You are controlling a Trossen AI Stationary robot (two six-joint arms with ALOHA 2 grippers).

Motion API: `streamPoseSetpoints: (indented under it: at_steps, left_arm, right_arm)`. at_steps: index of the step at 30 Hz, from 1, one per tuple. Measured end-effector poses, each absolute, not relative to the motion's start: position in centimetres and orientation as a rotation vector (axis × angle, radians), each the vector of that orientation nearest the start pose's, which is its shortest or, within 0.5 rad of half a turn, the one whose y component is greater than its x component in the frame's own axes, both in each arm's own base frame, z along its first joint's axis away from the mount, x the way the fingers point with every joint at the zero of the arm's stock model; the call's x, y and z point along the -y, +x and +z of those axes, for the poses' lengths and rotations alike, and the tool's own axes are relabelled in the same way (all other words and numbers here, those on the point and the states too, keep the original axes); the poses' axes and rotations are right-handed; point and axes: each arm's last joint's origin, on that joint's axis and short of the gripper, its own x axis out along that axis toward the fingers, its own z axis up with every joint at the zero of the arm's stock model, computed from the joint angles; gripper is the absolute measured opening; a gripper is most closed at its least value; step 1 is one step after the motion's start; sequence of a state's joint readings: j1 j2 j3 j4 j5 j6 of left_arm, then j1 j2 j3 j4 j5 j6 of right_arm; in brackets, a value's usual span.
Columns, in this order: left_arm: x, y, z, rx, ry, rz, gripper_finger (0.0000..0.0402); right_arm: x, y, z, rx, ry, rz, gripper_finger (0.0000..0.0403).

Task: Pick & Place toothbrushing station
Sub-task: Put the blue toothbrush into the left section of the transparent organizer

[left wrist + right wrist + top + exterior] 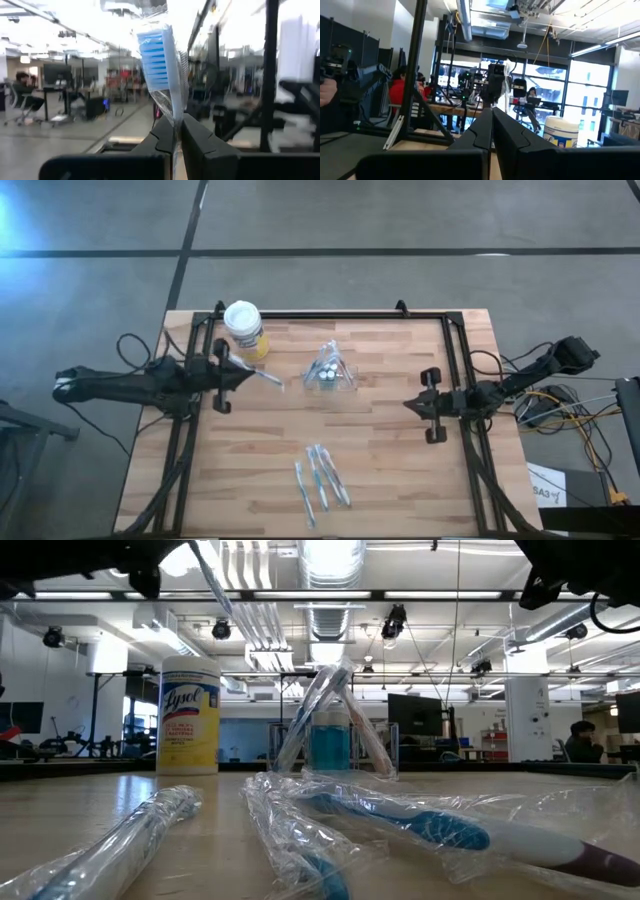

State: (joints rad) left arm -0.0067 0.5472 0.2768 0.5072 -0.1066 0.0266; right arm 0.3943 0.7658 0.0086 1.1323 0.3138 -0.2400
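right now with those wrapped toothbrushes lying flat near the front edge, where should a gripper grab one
Probably from straight above, jaws closing across the slim handle near mid-length. The wrapped toothbrushes lie flat on the table, side by side and nearly parallel, so a side approach would bump the neighbours. The outermost one is the easiest. The loose wrap may slip, so pinch the handle, not the film.

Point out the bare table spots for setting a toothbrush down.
Bare wood lies between the clear plastic holder and the wrapped toothbrushes near the front edge, and at both front corners. It is crowded around the yellow white-lidded canister and the left gripper.
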Motion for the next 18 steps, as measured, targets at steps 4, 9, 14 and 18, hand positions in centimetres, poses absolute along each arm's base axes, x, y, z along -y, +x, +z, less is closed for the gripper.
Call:
streamPoseSetpoints:
  at_steps: [4, 9, 14, 18]
  left_arm:
    - [-0.4, 16.7, 27.3, 0.137, 0.067, 0.160, 0.0016]
    - [-0.9, 21.1, 27.8, -0.012, 0.114, 0.204, 0.0016]
    - [-2.2, 24.6, 27.1, -0.097, 0.141, 0.269, 0.0016]
    - [-3.2, 26.1, 25.5, -0.183, 0.137, 0.329, 0.0018]
  right_arm:
    - [-4.5, 13.0, 19.7, 0.360, -0.103, 0.037, 0.0008]
    - [-4.5, 13.1, 19.7, 0.360, -0.103, 0.037, 0.0008]
    - [-4.5, 13.1, 19.7, 0.358, -0.102, 0.037, 0.0008]
    - [-4.5, 13.1, 19.6, 0.354, -0.083, 0.041, 0.0008]
